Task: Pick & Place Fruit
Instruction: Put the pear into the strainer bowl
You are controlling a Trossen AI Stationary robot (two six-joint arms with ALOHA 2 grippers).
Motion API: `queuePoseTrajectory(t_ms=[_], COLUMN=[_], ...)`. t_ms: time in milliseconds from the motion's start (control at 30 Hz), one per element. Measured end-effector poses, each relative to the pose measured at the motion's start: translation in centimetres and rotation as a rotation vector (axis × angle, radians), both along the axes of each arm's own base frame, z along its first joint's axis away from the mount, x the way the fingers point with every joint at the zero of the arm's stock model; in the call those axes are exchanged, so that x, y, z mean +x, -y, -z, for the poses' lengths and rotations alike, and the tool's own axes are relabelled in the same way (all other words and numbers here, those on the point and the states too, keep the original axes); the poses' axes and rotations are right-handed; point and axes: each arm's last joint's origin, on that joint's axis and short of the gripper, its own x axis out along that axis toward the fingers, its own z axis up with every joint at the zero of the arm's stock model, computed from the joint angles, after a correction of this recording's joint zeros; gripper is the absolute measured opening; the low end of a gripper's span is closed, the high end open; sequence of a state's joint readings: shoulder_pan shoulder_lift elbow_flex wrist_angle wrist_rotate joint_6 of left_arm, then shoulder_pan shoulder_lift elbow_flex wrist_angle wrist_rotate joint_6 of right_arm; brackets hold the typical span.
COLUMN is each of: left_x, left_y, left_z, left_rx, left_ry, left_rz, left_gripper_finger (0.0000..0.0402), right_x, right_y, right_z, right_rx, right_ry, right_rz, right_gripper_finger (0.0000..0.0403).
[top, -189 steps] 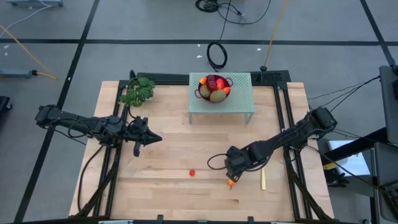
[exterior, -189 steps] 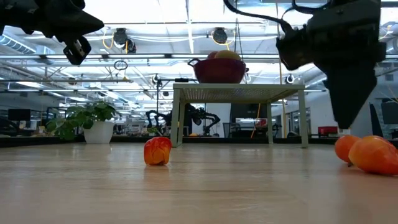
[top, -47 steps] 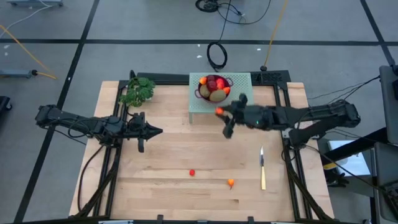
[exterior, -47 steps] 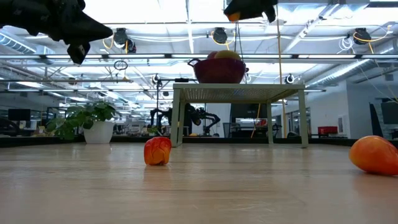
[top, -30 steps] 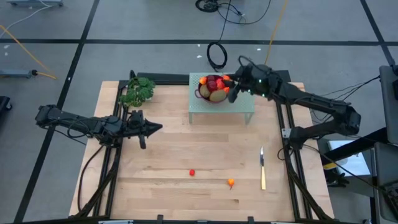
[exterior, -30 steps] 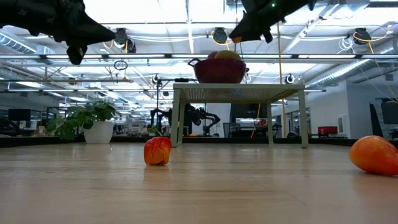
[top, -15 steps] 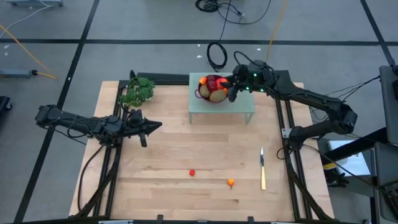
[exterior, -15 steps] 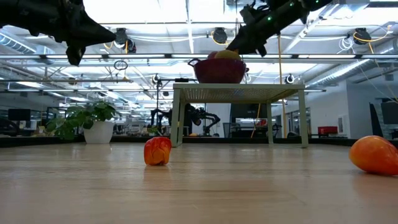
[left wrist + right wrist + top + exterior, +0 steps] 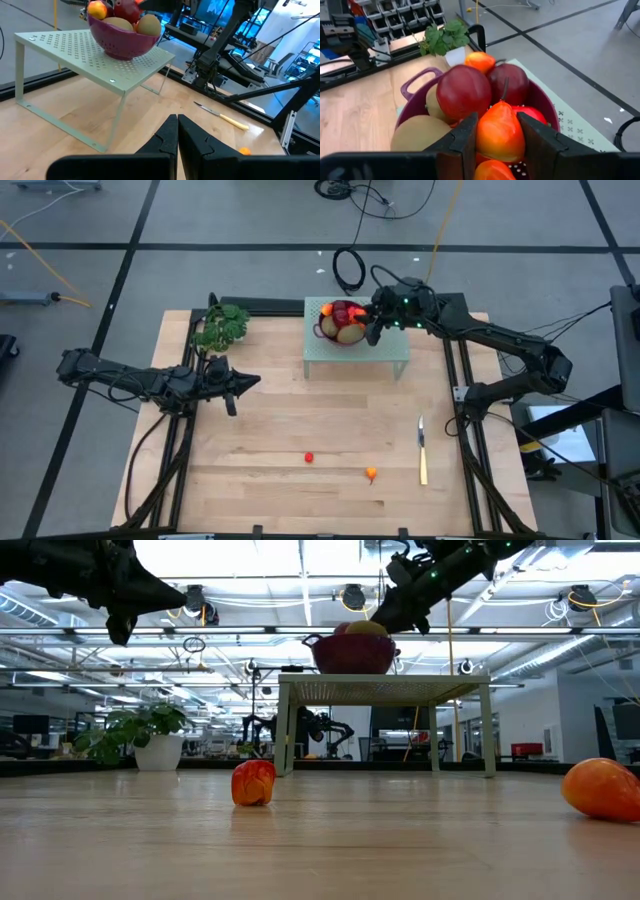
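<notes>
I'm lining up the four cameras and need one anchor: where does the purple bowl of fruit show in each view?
High view: the purple bowl sits on the pale green perforated stand at the table's far edge, the right gripper at its rim.
Low view: bowl atop the stand, upper centre.
Left wrist view: bowl on the stand, upper left.
Right wrist view: bowl fills the centre.
Shared landmark: the stand.

Both arms are matte black, built of slim jointed segments with black cables looped along them. The right arm (image 9: 480,338) shows small green lights near its wrist. Each gripper's fingers (image 9: 192,137) are dark, angular, with stepped inner faces.
</notes>
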State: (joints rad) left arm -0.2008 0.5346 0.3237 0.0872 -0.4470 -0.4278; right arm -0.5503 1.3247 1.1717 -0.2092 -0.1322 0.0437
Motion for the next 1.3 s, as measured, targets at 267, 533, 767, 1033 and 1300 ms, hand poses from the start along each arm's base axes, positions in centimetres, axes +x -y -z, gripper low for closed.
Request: queuePoseTrajectory(t_ms=[267, 533, 767, 1033, 1300], left_x=[0.0, 0.0, 0.0, 0.0, 0.0], left_y=[0.0, 0.0, 0.0, 0.0, 0.0], left_z=[0.0, 0.0, 0.0, 0.0, 0.0], left_rx=[0.0, -0.004, -0.003, -0.003, -0.003], left_ry=[0.0, 0.001, 0.0, 0.0, 0.0], left_rz=[0.0, -0.001, -0.001, -0.001, -0.001], left_gripper_finger=[0.001, 0.001, 0.001, 0.001, 0.001], right_x=[0.2, 0.63, 0.63, 0.67, 0.53], right_y=[0.12, 0.38, 0.38, 0.43, 0.67], right_z=[0.29, 0.89, 0.8, 0.68, 0.66], right_rx=[0.0, -0.005, -0.013, -0.025, -0.025], right_ry=[-0.012, -0.032, -0.029, -0.019, -0.017], right_rz=[-0.004, -0.012, -0.014, -0.012, -0.004], right_gripper_finger=[0.0125, 0.0127, 0.0127, 0.014, 0.0171])
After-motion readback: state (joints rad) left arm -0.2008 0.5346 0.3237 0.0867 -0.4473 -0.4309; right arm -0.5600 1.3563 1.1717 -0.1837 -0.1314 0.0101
